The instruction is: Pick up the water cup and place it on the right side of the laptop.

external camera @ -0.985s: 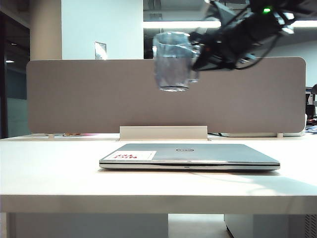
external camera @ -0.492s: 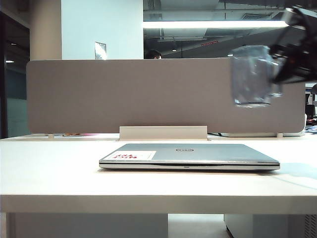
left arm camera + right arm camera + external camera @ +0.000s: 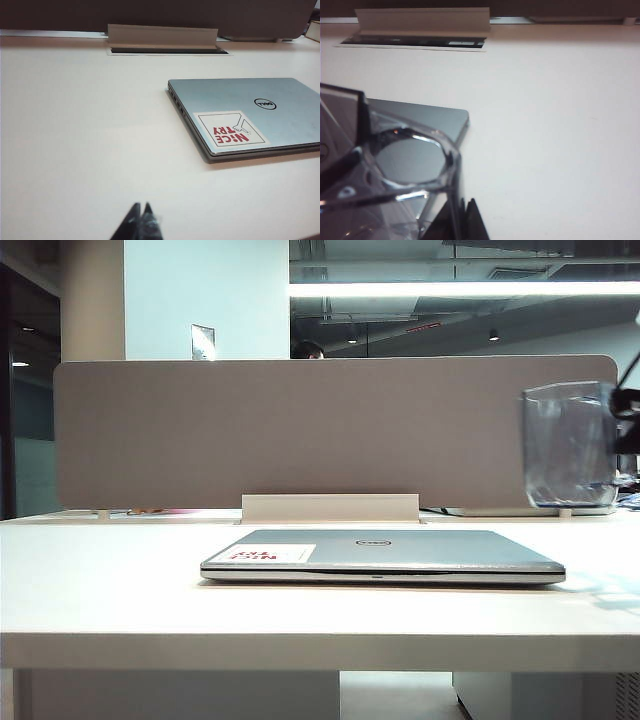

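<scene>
Exterior view: right claw (image 3: 628, 420) pinches the cup (image 3: 568, 445) above worktop (image 3: 120, 580), right of the laptop (image 3: 400, 552); left claw (image 3: 141, 222) pressed together, left of it.

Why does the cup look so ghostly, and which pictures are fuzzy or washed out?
Exterior view: the water cup is see-through, with the desk partition showing through it; the table is washed out. Right wrist view: the cup, held by the right pincer, sits very near the lens and blurs. Left wrist view: laptop sharp, left pincer tips soft.
</scene>
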Robot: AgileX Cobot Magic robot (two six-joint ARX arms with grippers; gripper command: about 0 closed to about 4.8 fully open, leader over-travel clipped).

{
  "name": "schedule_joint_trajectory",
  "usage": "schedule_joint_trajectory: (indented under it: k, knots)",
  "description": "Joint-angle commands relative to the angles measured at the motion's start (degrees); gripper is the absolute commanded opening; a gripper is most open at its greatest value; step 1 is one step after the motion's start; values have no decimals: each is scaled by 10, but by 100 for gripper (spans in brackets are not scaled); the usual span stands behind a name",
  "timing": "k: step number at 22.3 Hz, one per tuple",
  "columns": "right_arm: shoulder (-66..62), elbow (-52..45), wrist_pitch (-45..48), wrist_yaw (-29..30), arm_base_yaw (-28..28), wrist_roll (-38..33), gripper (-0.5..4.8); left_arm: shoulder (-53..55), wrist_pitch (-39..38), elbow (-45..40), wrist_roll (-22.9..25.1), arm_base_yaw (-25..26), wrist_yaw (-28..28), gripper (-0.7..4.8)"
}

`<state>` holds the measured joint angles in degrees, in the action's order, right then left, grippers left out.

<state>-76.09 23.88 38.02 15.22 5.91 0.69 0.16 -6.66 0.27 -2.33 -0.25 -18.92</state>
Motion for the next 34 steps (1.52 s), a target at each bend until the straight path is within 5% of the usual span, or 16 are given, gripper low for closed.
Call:
schedule_joint_trajectory:
  k: [1,7,20,34]
  knots:
    - [2,-23,65,0,39,-14,-2,1,5,2,0,-1,-3,-4]
    - [2,-32,73,3,97,-24,-2,1,4,2,0,-1,-3,-4]
    - [-127,-25,194,54,99,-16,-2,1,3,2,0,-1,-4,-4]
    - [-219,24,190,80,99,14,-2,1,3,2,0,-1,-3,-4]
